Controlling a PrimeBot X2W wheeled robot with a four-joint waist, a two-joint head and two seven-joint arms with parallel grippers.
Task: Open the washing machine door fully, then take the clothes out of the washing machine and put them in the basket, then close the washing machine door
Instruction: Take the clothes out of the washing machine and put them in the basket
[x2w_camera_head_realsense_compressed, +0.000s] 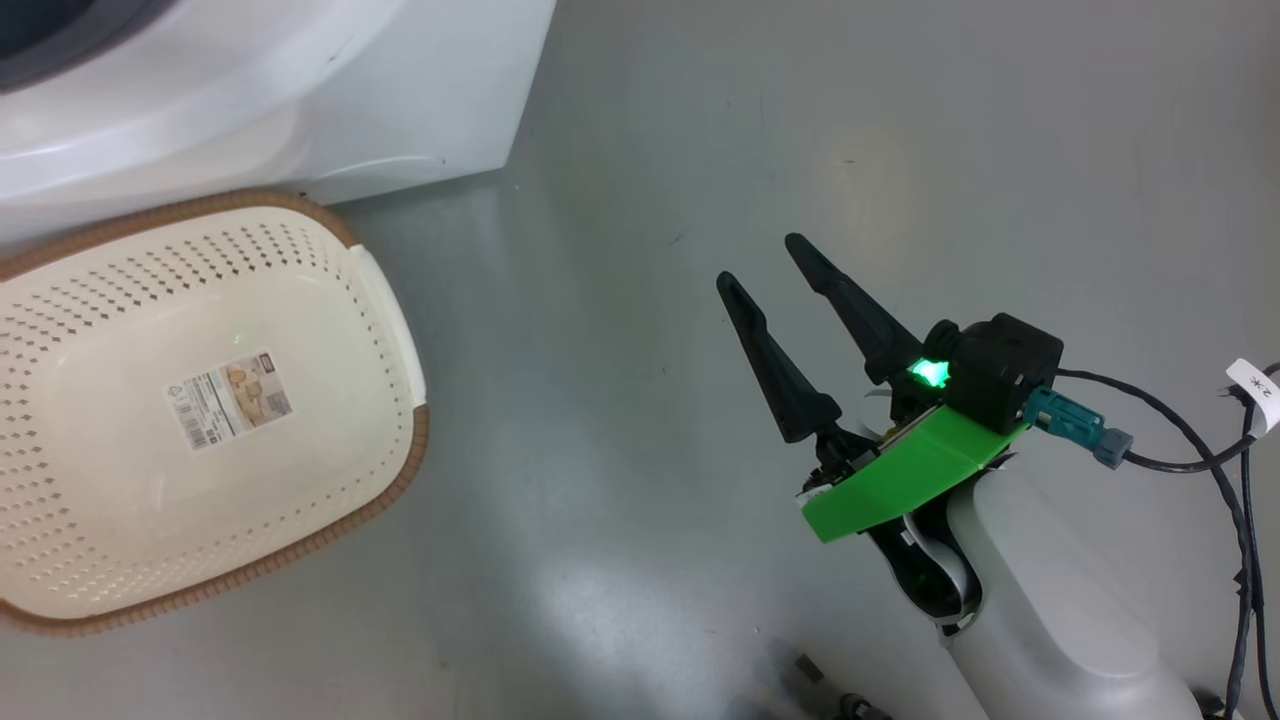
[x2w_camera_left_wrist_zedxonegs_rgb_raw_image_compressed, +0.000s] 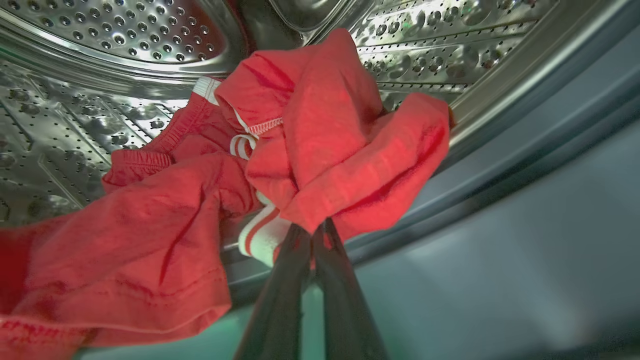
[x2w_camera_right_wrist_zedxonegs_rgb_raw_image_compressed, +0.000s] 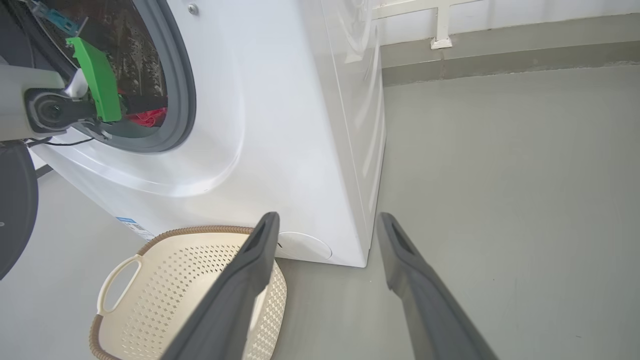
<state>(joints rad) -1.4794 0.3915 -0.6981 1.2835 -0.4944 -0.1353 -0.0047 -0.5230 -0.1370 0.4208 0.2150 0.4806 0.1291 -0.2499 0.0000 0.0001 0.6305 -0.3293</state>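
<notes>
The clothes (x2w_camera_left_wrist_zedxonegs_rgb_raw_image_compressed: 320, 150), a red garment with white trim, lay inside the steel drum (x2w_camera_left_wrist_zedxonegs_rgb_raw_image_compressed: 125, 30) of the washing machine (x2w_camera_right_wrist_zedxonegs_rgb_raw_image_compressed: 280, 125), pinched by the left hand (x2w_camera_left_wrist_zedxonegs_rgb_raw_image_compressed: 315, 227).
In the left wrist view, the left hand's two dark fingers were pressed together on a fold of red fabric at 6 o'clock; the rest was bunched at the centre and trailed towards 8 o'clock. In the head view, the basket (x2w_camera_head_realsense_compressed: 418, 440) sat on the grey floor (x2w_camera_head_realsense_compressed: 900, 150) at 9 o'clock, just before the washer. The right hand (x2w_camera_head_realsense_compressed: 760, 260) hovered at 4 o'clock, fingers spread wide, gripping nothing.
</notes>
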